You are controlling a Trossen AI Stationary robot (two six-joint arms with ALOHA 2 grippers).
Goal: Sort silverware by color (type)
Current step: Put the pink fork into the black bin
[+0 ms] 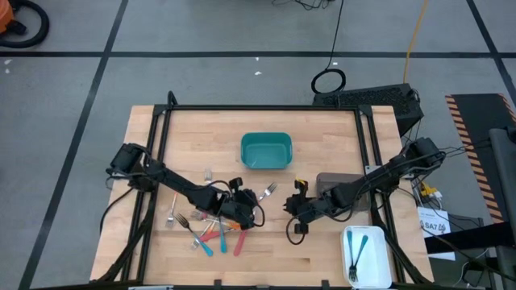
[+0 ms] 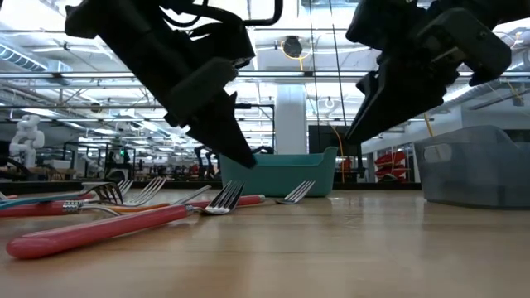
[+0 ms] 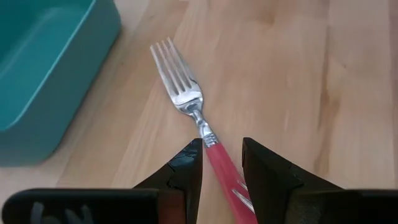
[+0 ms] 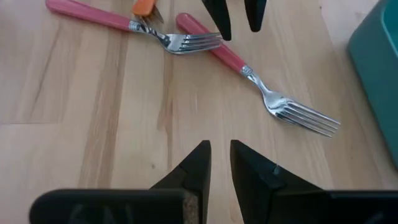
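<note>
Forks (image 1: pixel 211 228) mostly sit unsorted in a heap at the lower left of the overhead frame, red, orange and teal handles mixed. Only two teal-handled forks lie in the white tray (image 1: pixel 385 266) at lower right; the teal bin (image 1: pixel 266 151) at centre looks empty, so I judge the sort barely begun. My left gripper (image 3: pixel 221 163) straddles a red fork (image 3: pixel 186 99) at the heap's right edge, fingers parted either side of its handle, not pinching. My right gripper (image 4: pixel 221 163) hovers just right of it, fingers nearly together, holding nothing.
</note>
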